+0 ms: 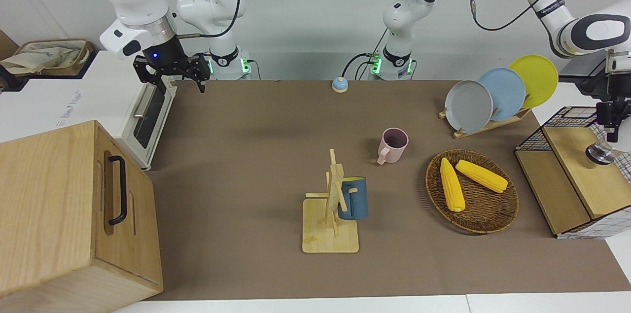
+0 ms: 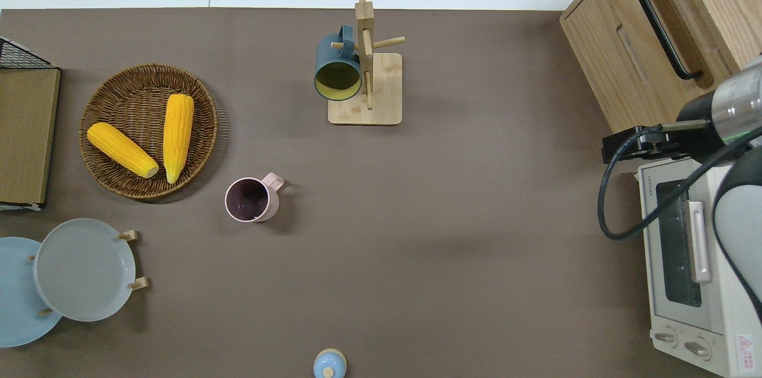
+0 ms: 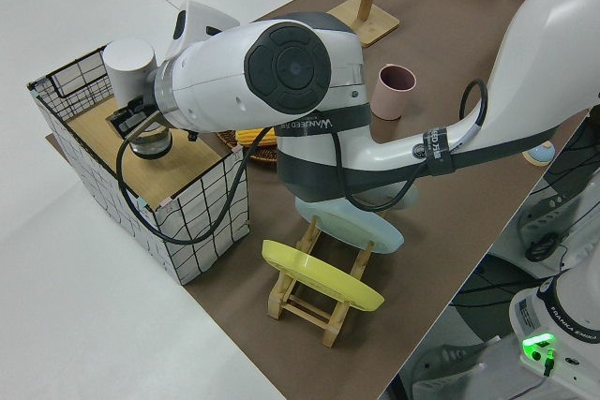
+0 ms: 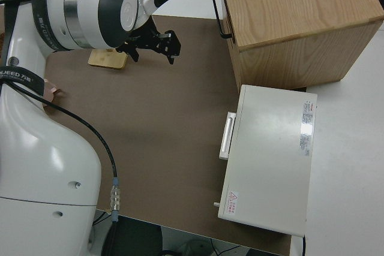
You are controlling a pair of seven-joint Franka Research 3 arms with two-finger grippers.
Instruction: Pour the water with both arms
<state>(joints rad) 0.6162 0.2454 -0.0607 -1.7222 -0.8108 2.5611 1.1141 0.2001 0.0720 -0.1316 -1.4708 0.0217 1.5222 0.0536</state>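
A pink mug stands upright mid-table, dark inside. A dark blue mug hangs on a wooden mug rack, farther from the robots. No water shows. My right gripper hangs open and holds nothing, above the table's edge by the toaster oven. My left gripper hangs over the wooden board in the wire basket, just above a round silver piece. Whether it touches that piece is unclear.
A wooden cabinet with a black handle stands at the right arm's end, farther from the robots than the oven. A woven tray holds two corn cobs. A rack carries three plates. A small blue bell sits near the robots.
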